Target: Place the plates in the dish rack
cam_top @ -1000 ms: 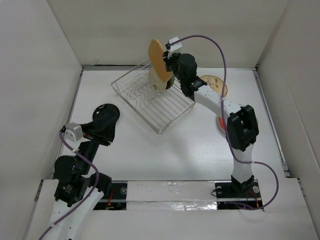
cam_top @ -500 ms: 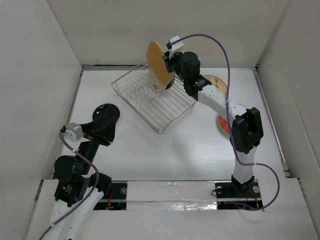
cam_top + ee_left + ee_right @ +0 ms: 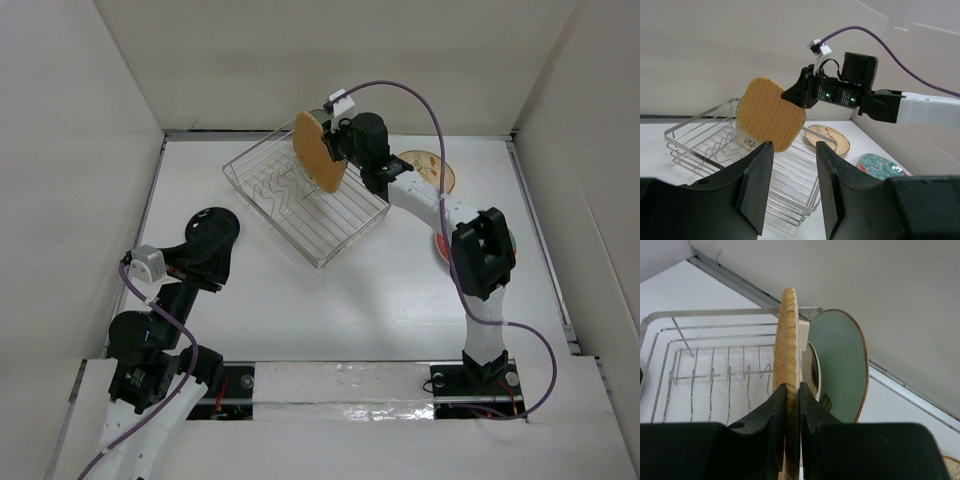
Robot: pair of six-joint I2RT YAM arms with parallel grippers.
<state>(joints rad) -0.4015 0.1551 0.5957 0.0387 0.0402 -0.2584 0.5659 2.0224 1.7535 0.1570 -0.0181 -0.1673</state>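
White table (image 3: 300, 310), plain white walls (image 3: 330, 60) around, dish rack (image 3: 320, 225) angled near back

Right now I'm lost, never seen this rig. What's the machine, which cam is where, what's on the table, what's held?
Two robot arms are bolted at the near edge of the table. The overhead view looks down from behind them: left arm, right arm. The other two views come from a camera on each wrist, each showing its own tool. On the table sits a wire rack with a green plate standing in it. A beige plate and a teal plate lie flat to its right. The right tool pinches a tan plate by its rim, upright over the rack. The left tool is open and holds nothing.
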